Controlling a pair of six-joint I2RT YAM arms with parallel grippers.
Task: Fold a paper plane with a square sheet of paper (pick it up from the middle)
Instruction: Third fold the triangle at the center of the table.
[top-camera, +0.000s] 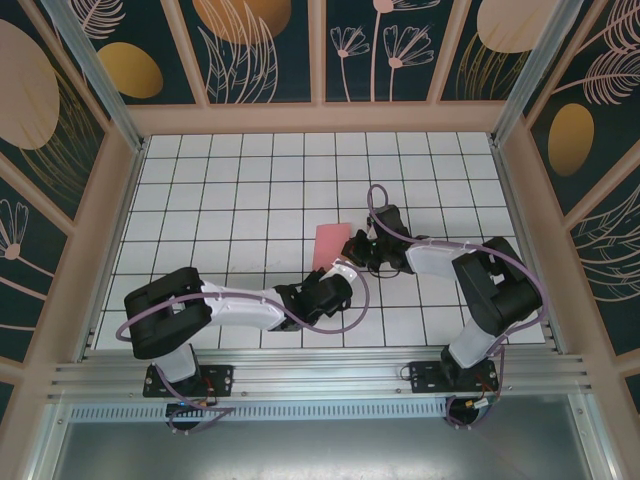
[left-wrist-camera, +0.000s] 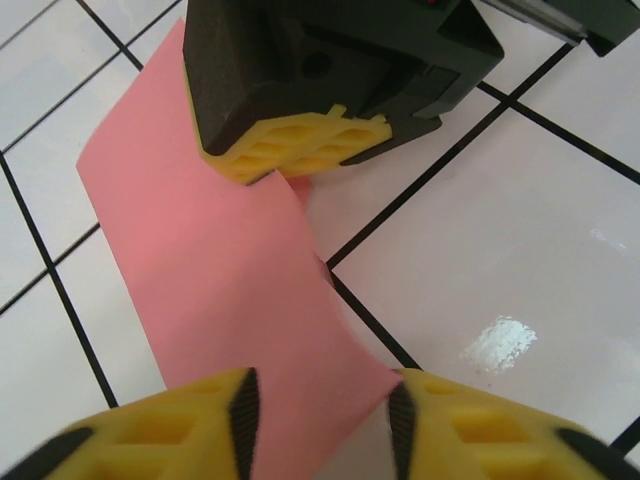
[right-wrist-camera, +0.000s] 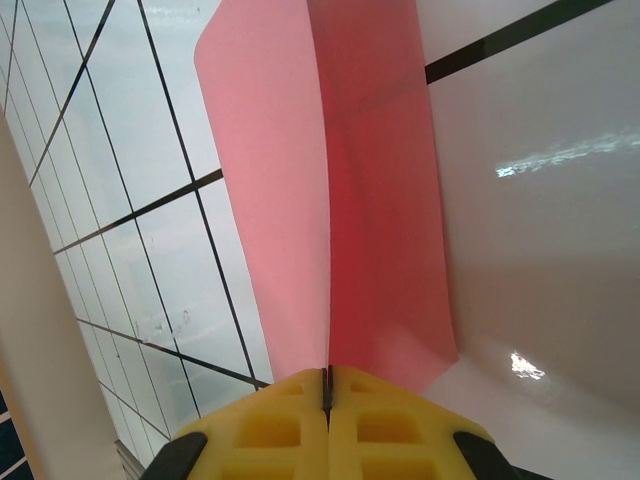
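From above, I saw a thin salmon-pink sheet of paper (top-camera: 330, 240) near the middle of the white table with black grid lines (top-camera: 220, 200). Both my arms reached in to it from the near edge. My left gripper (top-camera: 338, 278) was at the near end of the paper. My right gripper (top-camera: 356, 247) was at its right side. The two grippers were close together. From up there I could not tell how wide each one stood.

From my left wrist, the paper (left-wrist-camera: 210, 260) lay on the table (left-wrist-camera: 500, 220) as a long pink strip. My left gripper (left-wrist-camera: 320, 425) was partly open. Its two yellow fingers (left-wrist-camera: 170, 430) stood one on each side of the near end of the strip and did not squeeze it. At the far end I saw my right gripper (left-wrist-camera: 295, 150), black with yellow pads. Its pads were down on the paper's edge, and the paper curled up a little there.

From my right wrist, my right gripper (right-wrist-camera: 327, 420) had its yellow fingers pressed tight together, pinching the paper (right-wrist-camera: 380, 200) between them. A straight fold ran away from my fingers. The paper was light pink on the left of the fold and darker pink on the right. The shiny table (right-wrist-camera: 540, 200) lay under it.
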